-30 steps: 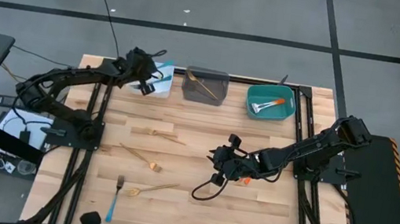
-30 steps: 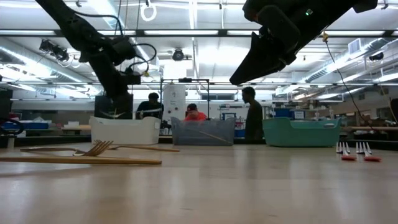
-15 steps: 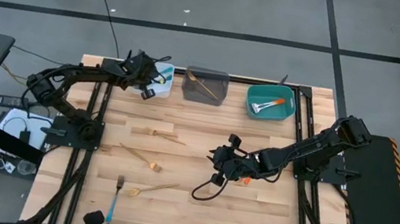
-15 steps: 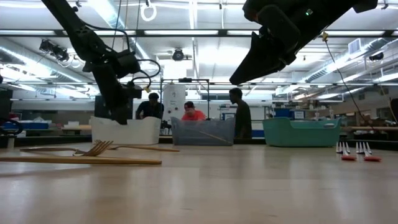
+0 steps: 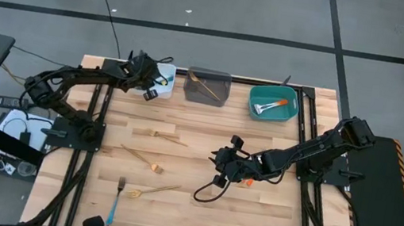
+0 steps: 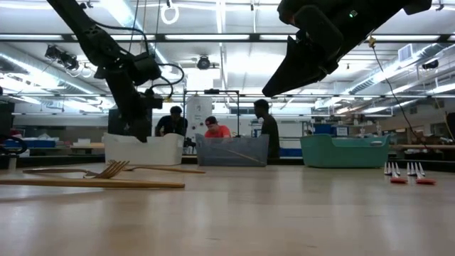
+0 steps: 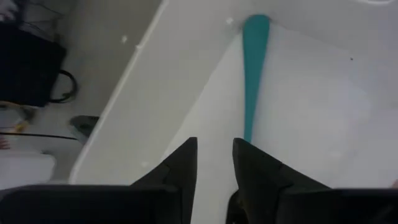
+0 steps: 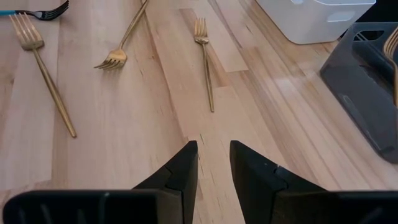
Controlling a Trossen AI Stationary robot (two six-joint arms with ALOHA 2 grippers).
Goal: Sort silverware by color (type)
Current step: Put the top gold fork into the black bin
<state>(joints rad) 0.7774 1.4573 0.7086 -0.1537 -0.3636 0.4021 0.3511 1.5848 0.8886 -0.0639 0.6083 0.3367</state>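
Blue-handled utensil [image 7: 252, 74] in white bin [image 7: 155, 93], beyond left claw [image 7: 214, 163]

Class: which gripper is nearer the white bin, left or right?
Left. The left gripper is over the white bin at the table's back-left; the right gripper hangs mid-table, well away from it.

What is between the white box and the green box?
The grey bin, with a gold utensil inside, sits between the white bin and teal bin, seen from above.
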